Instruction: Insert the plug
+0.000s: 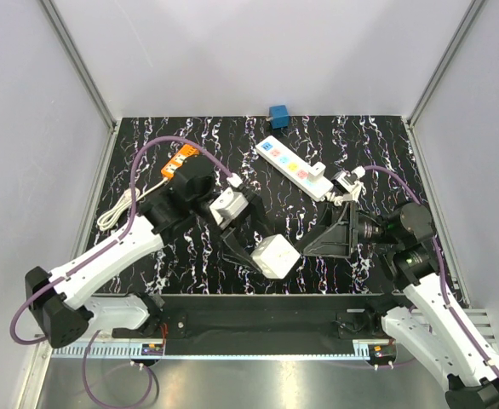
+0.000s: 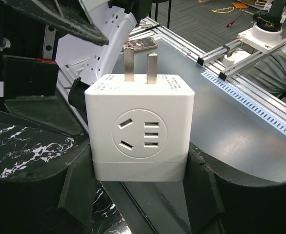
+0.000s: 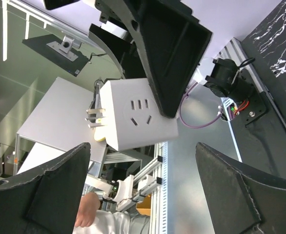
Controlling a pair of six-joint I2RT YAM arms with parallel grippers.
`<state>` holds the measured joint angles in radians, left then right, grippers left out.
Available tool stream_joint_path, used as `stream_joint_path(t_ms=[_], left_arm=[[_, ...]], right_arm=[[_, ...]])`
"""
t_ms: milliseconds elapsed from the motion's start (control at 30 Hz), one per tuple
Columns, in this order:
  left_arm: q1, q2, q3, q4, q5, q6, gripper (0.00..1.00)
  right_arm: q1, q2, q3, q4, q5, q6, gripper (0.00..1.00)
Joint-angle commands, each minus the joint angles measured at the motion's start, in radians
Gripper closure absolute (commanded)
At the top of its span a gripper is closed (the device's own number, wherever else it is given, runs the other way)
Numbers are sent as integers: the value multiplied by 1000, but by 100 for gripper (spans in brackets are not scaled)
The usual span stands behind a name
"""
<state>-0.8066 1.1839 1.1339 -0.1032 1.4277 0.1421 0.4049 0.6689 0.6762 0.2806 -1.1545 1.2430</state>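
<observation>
Left fingers clamp the white cube plug between them by its flat sides, prongs pointing up; rigid, smooth plastic, likely slippery and light. Facing it, right fingers gape empty.

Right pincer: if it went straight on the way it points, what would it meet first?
The plug held by the left pincer: in the right wrist view it sits dead ahead of the right pincer, whose jaws stand open. Depth is unclear.
</observation>
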Motion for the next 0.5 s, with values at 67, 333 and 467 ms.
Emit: stream_joint_path(t_ms=[67,333,467], left_arm=[[-13,54,99,56,39,34,100],[-23,111,170,69,56,42,100],[-32,123,187,76,66,45,100]], right_arm=[[-1,-2,-1,115,-39,73,4],[-1,17,-21,182,-25,130,3],[-1,43,-47,354,-27,242,8]])
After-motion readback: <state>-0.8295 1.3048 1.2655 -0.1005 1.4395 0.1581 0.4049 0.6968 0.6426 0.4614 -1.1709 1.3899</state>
